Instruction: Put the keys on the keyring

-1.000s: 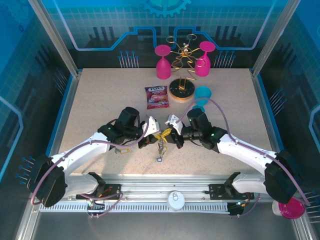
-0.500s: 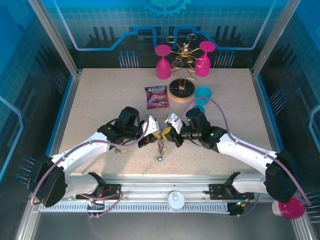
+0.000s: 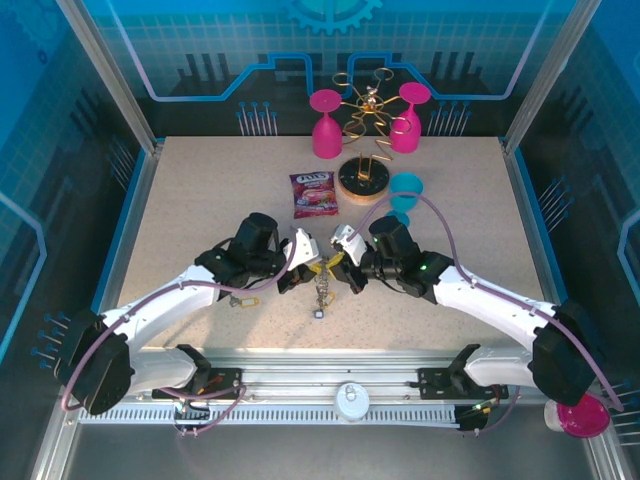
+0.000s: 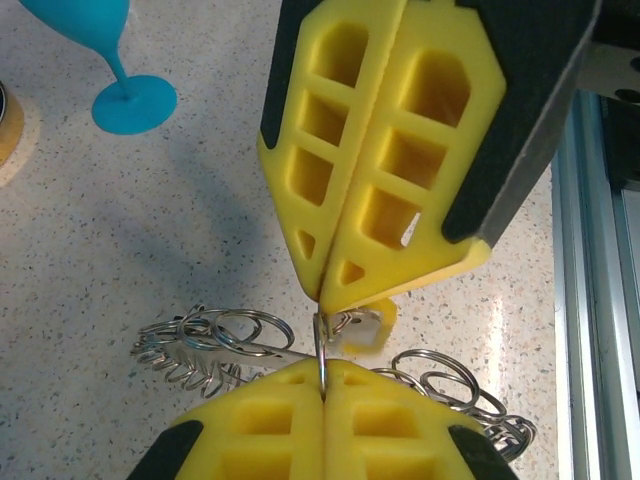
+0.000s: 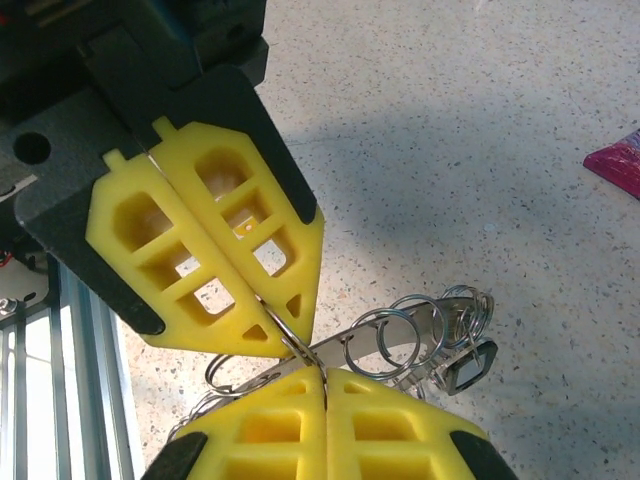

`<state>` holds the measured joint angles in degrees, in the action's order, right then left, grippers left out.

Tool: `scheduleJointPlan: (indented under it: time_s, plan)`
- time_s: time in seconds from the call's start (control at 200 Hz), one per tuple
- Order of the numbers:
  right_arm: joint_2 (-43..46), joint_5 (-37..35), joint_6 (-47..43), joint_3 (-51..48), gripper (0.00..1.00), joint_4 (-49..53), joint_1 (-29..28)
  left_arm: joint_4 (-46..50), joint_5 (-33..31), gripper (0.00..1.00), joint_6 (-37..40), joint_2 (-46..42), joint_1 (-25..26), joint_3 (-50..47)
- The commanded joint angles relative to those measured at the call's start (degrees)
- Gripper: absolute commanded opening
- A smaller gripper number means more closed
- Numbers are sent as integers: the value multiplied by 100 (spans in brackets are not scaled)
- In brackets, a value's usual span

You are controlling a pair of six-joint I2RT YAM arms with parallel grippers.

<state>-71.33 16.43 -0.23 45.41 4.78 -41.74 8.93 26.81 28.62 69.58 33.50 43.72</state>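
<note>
My left fingers [image 4: 265, 425] and right fingers [image 5: 262, 425] pinch the keyring [image 5: 400, 345] by its thin rim; stiff, light, likely slippery, best held between loops.

even, bright overhead light with blue-tinted surrounds. soft shadows fall on the table [image 3: 200, 200] under both arms. wrist views are sharp, with glare on the near rail [image 4: 600, 250].

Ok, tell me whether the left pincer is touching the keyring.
Touching. The left wrist view shows the left pincer shut on the thin metal edge of the keyring, which runs straight between its yellow jaws with no gap.
</note>
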Motion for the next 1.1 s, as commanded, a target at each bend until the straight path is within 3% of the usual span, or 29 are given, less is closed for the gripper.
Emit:
scheduleJointPlan:
  time_s: [0.0,0.095,0.19,0.34,0.505,0.735,1.096]
  plan:
    - [-2,-368,207,114,0,110,11,-399,403,0,55,-272,56,-158]
    - [22,-344,246,73,1,111,17,-550,320,0,121,-310,77,-245]
    - [87,-369,289,-5,15,191,67,-719,256,0,183,-374,83,-365]
    - [237,-362,326,-176,27,398,256,-1229,329,0,245,-511,81,-678]
    - [547,25,220,-256,30,469,481,-1864,468,0,328,-550,79,-999]
    - [1380,1172,-516,-1074,35,-916,555,-2262,529,0,372,-547,81,-1126]
    - [941,1602,62,-1086,34,-1207,537,-2720,512,0,331,-646,78,-1340]
